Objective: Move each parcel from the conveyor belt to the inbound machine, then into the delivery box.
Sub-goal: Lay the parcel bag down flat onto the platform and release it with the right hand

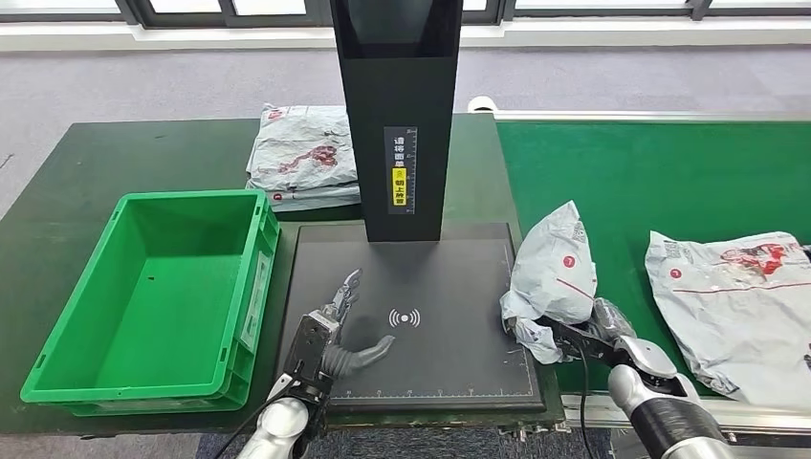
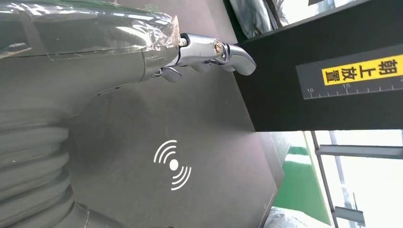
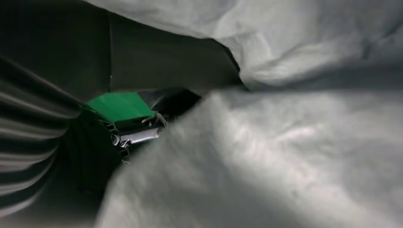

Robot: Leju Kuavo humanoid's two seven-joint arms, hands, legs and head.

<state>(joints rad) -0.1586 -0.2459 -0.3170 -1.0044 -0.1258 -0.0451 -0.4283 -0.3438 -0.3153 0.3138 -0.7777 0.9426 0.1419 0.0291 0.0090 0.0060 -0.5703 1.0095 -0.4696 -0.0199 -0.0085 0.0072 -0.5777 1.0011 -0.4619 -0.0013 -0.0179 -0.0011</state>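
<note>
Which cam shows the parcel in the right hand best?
Head view: the whole crumpled grey parcel shows, gripped by the right hand at the belt's edge. Right wrist view gives a blurred close-up of its plastic; left wrist view catches a corner.

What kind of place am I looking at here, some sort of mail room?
Probably a parcel-sorting test station in an office-like room. A green conveyor belt carries grey parcels, a black scanning machine stands beside it, and an empty green crate waits for sorted mail.

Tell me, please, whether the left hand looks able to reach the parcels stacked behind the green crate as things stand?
Probably not directly. The left hand hovers open over the scanner platform, while the stacked parcels lie on the far side of it beside the black scanner column, which stands near that path. The green crate sits off to its left.
</note>
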